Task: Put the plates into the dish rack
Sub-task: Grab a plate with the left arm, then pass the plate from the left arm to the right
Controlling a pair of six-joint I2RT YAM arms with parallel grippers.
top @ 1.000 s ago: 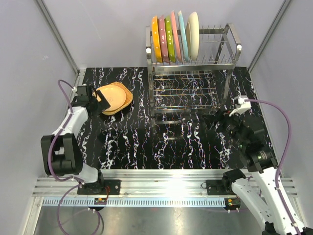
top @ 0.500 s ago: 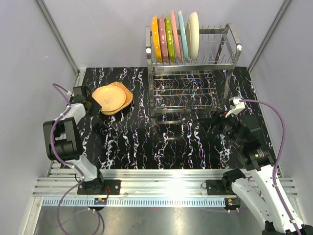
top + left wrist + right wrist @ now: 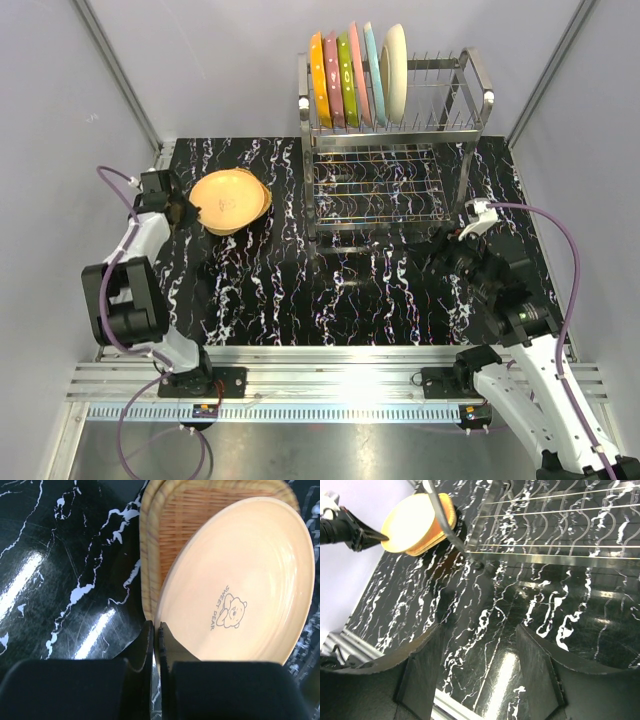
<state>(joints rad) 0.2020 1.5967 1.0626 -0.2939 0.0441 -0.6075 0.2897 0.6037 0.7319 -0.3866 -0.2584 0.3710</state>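
Left wrist view, left fingers [image 3: 154, 631] pinched on tan plate [image 3: 240, 580] rim, right fingers [image 3: 480, 640] spread apart, holding nothing

The tabletop [image 3: 300, 290] was glossy black marble-look; the dish rack [image 3: 380, 185], shiny steel wire. The tan plate [image 3: 240, 580] looked smooth and glazed, the tray [image 3: 195, 515] beneath ribbed wood, the left gripper [image 3: 155, 632] matt black.

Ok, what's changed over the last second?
The left gripper moved slightly and shut on the rim of the tan plate over the woven tray. The right gripper shifted a little and stays open. The plates standing in the rack did not move.
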